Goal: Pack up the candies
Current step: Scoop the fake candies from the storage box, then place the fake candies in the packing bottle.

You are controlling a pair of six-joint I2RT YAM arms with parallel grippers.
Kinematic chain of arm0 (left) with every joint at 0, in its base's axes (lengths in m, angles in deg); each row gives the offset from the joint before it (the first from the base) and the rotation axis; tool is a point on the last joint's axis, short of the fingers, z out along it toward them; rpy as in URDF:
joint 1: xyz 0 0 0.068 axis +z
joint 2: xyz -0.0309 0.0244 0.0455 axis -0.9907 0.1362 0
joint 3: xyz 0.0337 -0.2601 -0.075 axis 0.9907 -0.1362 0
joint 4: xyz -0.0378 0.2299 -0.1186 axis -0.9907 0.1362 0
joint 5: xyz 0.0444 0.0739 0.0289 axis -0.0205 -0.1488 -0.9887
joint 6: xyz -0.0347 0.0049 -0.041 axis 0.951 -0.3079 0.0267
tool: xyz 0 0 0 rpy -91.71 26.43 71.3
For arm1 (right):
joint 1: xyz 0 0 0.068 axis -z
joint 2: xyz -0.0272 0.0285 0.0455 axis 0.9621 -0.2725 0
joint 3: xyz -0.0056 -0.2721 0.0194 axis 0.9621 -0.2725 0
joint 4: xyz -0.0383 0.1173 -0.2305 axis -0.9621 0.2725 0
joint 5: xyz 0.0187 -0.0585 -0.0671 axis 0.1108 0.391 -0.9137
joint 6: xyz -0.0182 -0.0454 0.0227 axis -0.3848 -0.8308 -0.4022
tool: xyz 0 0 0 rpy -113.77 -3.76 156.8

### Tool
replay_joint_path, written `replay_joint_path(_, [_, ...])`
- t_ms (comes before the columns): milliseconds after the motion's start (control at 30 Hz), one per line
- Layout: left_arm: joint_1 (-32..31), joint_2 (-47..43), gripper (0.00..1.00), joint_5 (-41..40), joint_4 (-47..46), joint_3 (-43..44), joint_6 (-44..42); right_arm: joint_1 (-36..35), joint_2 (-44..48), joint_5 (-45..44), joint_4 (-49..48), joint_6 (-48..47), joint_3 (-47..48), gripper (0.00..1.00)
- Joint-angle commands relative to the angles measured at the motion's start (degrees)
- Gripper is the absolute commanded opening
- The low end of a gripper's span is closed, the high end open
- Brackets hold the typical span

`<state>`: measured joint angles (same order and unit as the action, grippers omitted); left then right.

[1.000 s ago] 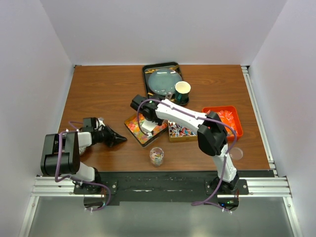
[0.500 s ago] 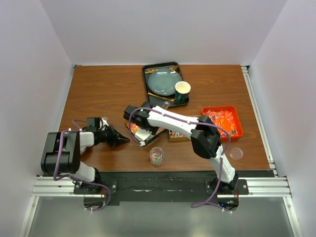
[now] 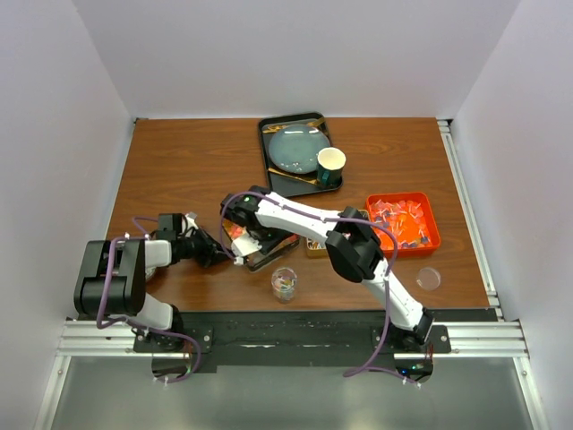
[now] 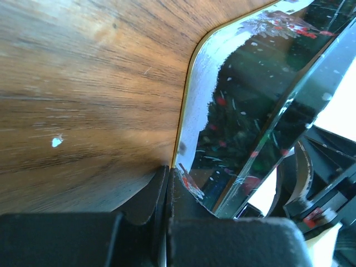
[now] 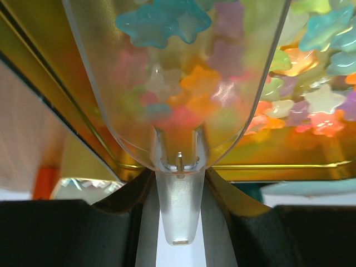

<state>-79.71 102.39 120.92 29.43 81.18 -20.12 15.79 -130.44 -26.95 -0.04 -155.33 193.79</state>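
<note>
The right gripper is clamping the stubby handle of a clear plastic scoop, one dark finger on each side. The scoop's bowl is sitting over a layer of star-shaped candies in pale blue, orange, pink and green, which are lying in a gold-rimmed black tray. From above, this tray is lying just in front of the arms, near the middle of the wooden table, and it is sitting askew.

The left gripper is closed with nothing between its fingers. Its tip is resting on the wood right against the tray's rounded corner, whose glossy wall is reflecting red specks.

The right arm is reaching across the table and covering most of a small gold tin beside the tray, so only a strip of its mixed candies is showing. Nearer the arms, a small clear cup is holding a few coloured pieces. To the right, an orange bin is holding wrapped candies whose print is too small to read. A round clear lid is lying in front of that bin. At the back, a dark tray is carrying a grey plate and a green cup.
</note>
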Motion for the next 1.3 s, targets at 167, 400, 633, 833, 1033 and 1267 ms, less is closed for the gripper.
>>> replay_joint_path(167, [0.09, -2.39, 0.20, -0.54, 1.87, 4.45, -2.28, 8.38, 7.46, 17.71, -5.42, 7.68, -4.54, 0.00])
replay_joint_path(400, [3.86, -3.09, 0.38, 2.27, 8.47, 9.38, -8.78, 11.28, 14.58, 21.66, -9.64, 7.68, -10.87, 0.00])
replay_joint_path(633, [6.77, -5.46, 0.57, 2.80, 10.68, 10.70, -13.00, 13.91, 21.00, 23.16, -13.43, 8.47, -17.38, 0.00])
replay_joint_path(833, [6.95, -7.22, 0.74, 5.52, 5.94, 11.23, -13.71, 14.71, 28.03, 22.20, -10.80, 5.50, -18.78, 0.00])
replay_joint_path(1033, [7.91, -5.91, 0.75, 5.35, 4.60, 11.93, -13.01, 14.62, 35.85, 20.09, -4.91, 1.02, -20.81, 0.00])
replay_joint_path(1267, [8.09, -3.10, 0.74, 5.61, -0.14, 13.68, -10.46, 11.20, 41.22, 11.83, 1.50, -4.18, -23.88, 0.00])
